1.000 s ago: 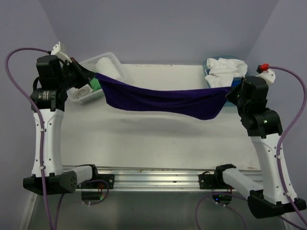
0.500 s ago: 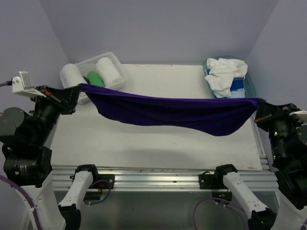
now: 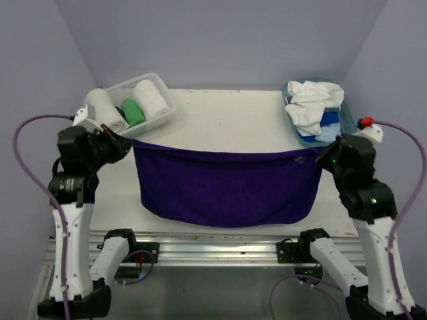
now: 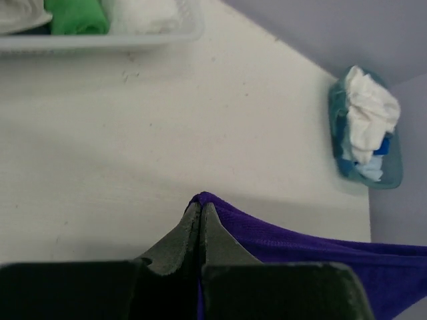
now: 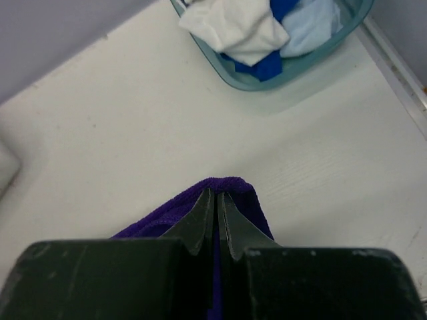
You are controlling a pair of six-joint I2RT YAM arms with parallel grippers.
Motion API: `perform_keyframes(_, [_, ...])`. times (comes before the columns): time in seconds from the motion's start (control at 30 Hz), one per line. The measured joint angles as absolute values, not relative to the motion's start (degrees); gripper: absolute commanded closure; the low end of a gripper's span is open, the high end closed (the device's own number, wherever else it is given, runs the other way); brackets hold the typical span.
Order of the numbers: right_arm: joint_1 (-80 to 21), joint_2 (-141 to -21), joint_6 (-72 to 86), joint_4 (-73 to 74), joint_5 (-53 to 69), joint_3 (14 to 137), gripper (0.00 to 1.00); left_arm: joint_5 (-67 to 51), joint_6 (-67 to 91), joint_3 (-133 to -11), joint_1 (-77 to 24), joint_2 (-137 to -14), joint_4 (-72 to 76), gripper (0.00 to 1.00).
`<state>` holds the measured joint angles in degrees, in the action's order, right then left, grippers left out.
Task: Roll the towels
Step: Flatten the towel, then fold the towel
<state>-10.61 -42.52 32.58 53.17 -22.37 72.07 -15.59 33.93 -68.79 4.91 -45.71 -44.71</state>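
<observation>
A deep purple towel (image 3: 227, 190) hangs stretched between my two grippers over the table, its lower edge near the front edge. My left gripper (image 3: 129, 142) is shut on the towel's left top corner (image 4: 203, 200). My right gripper (image 3: 321, 158) is shut on its right top corner (image 5: 227, 185). Rolled white towels (image 3: 151, 99) and a rolled green towel (image 3: 133, 112) lie in the white lattice basket (image 3: 167, 110) at the back left. Loose white (image 3: 310, 100), royal blue and pale blue towels fill the teal tub (image 3: 345, 120) at the back right.
The white table (image 3: 227, 123) lies under the towel, with purple walls close behind and at both sides. The metal rail (image 3: 213, 245) with the arm bases runs along the near edge.
Both arms have come down. The purple towel, held taut and high a moment ago, now hangs as a flat sheet over the table's front half.
</observation>
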Motion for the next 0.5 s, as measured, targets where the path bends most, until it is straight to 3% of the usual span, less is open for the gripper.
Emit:
perform_keyframes(0.23, [-10.61, -69.49, 32.93, 38.68, -21.30, 62.41, 1.00, -14.06, 35.35, -54.61, 4.93, -68.27, -36.21, 1.00])
perform_keyframes(0.37, [-10.57, -85.21, 32.69, 34.39, -21.39, 65.06, 1.00, -13.34, 35.38, -55.11, 4.93, -78.59, -33.63, 1.00])
perform_keyframes(0.5, [-10.44, -92.05, 32.38, 32.25, -21.30, 70.15, 1.00, -12.67, 35.35, -59.05, 4.93, -83.15, -33.36, 1.00])
